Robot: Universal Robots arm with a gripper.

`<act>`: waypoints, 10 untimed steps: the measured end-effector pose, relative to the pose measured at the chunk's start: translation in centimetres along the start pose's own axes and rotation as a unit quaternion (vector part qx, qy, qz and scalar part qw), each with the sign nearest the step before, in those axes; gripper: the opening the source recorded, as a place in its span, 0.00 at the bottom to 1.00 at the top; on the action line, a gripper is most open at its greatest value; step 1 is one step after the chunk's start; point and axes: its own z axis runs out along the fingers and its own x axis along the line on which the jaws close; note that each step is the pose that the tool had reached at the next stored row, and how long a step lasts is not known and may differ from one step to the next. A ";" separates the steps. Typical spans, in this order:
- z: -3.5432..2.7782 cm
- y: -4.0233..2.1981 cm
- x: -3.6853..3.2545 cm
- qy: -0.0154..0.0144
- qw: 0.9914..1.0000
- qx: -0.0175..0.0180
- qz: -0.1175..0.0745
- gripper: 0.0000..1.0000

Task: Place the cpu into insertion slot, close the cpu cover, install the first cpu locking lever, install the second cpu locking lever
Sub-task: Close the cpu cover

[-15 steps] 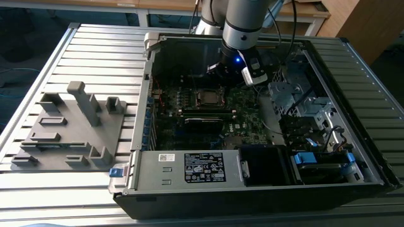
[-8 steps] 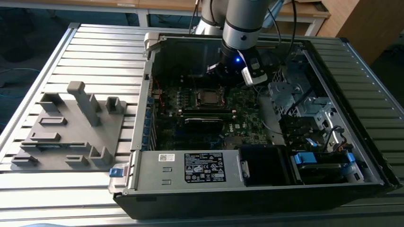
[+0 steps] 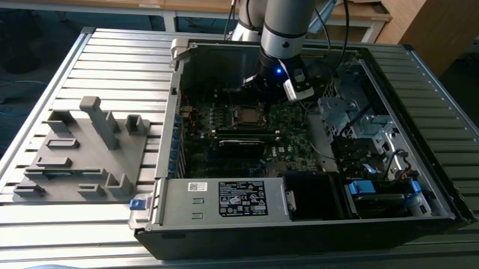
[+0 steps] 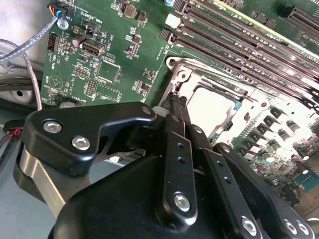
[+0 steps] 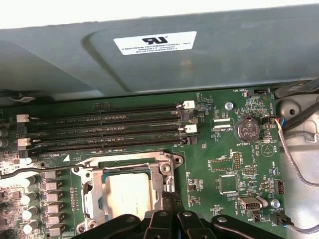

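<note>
The cpu point(image 5: 128, 192) lies flat in the insertion slot point(image 3: 245, 115) on the green board, its pale metal top showing through the window of the cpu cover point(image 5: 164, 169). The cover lies down over the cpu point(image 4: 212, 107) and its frame point(image 4: 185, 69) rims the chip. My gripper point(image 4: 175, 102) is shut, its two black fingers pressed together with nothing visible between them. The tips point(image 5: 167, 197) sit at the socket's edge, right beside the cover frame. In the exterior view the gripper point(image 3: 263, 96) hangs low inside the computer case, just behind the socket.
Long black memory slots point(image 5: 104, 127) run alongside the socket. A coin battery point(image 5: 247, 130) and grey cables point(image 5: 289, 149) sit nearby. The case's metal wall point(image 5: 159, 64) stands close behind. A power supply box point(image 3: 224, 199) and drive cages point(image 3: 351, 120) fill the case; a grey fixture plate point(image 3: 82, 151) lies outside.
</note>
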 end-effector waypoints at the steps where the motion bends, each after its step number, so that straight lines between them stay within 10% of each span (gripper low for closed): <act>1: 0.00 0.00 0.01 0.000 1.000 0.000 0.000 0.10; 10: 0.01 -0.07 0.79 0.000 1.000 0.000 0.000 0.10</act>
